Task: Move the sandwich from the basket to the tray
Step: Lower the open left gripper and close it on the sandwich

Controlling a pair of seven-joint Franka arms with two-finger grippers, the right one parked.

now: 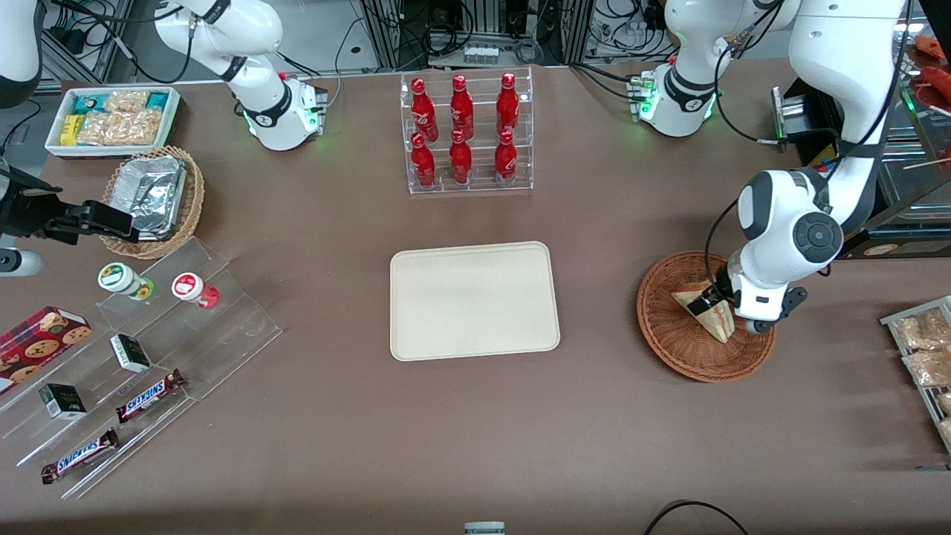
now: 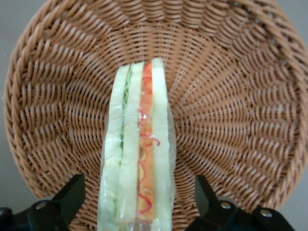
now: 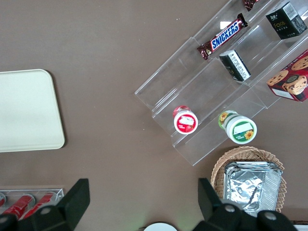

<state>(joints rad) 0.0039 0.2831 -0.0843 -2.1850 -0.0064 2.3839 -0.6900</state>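
Observation:
The sandwich (image 1: pixel 706 310) (image 2: pixel 139 144) is a plastic-wrapped wedge standing on edge in the reddish-brown wicker basket (image 1: pixel 672 349) (image 2: pixel 231 96), at the working arm's end of the table. My left gripper (image 1: pixel 719 303) (image 2: pixel 138 187) is above the basket and is open. One black finger stands on each side of the sandwich, with a small gap between each finger and the wrapper. The cream tray (image 1: pixel 475 301) (image 3: pixel 24 110) lies flat and bare at the table's middle, beside the basket toward the parked arm's end.
An acrylic rack of red bottles (image 1: pixel 466 134) stands farther from the front camera than the tray. A clear stepped stand (image 1: pixel 148 357) with snack bars and cups, a tan basket with foil (image 1: pixel 152 197) and a white snack bin (image 1: pixel 111 119) lie toward the parked arm's end. Packaged snacks (image 1: pixel 925 349) sit past the basket.

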